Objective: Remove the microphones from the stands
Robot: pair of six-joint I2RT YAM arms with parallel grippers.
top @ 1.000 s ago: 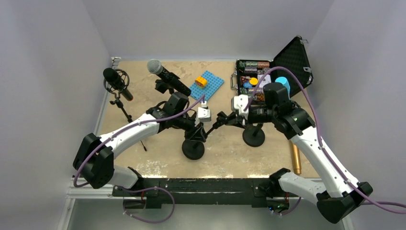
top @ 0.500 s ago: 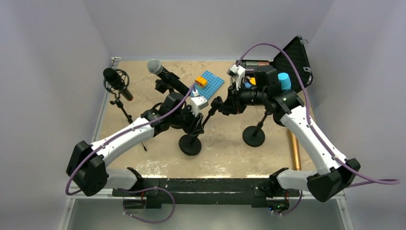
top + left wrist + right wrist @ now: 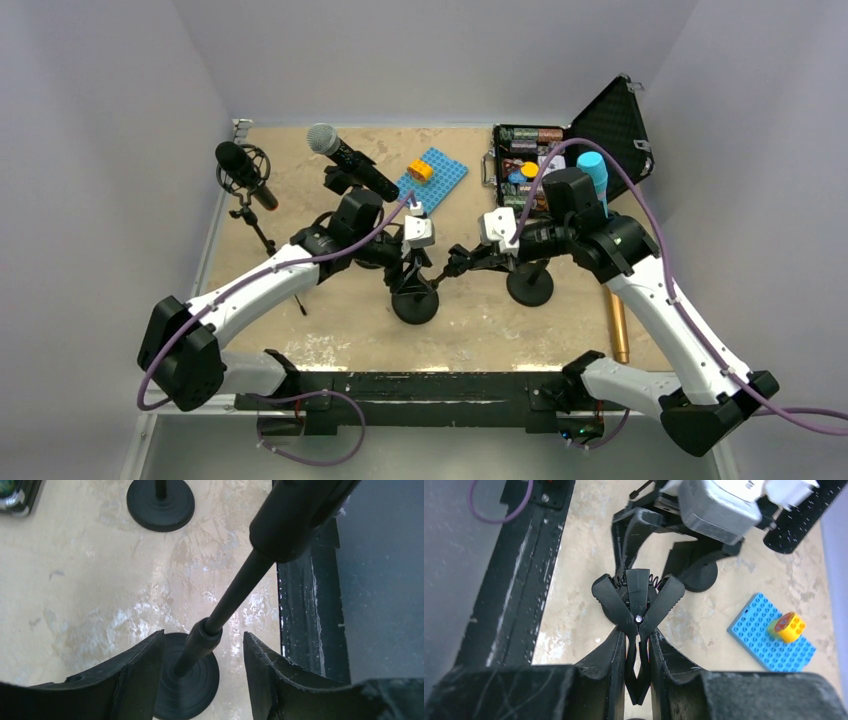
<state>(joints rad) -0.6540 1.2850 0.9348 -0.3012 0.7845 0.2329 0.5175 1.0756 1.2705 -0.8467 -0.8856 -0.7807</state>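
The left gripper (image 3: 202,642) is straddling the pole of the stand (image 3: 227,595) with its jaws apart, neither finger touching it. The right gripper (image 3: 638,635) is squeezing the black spring clip (image 3: 638,592) above the stand's round base, with its fingers closed on the clip's jaws. The silver-headed microphone (image 3: 343,155) is sitting tilted near the far edge, left of the middle, well apart from both grippers. A second stand base (image 3: 530,286) is crowding the right arm. Bare table (image 3: 480,330) is showing toward the near edge.
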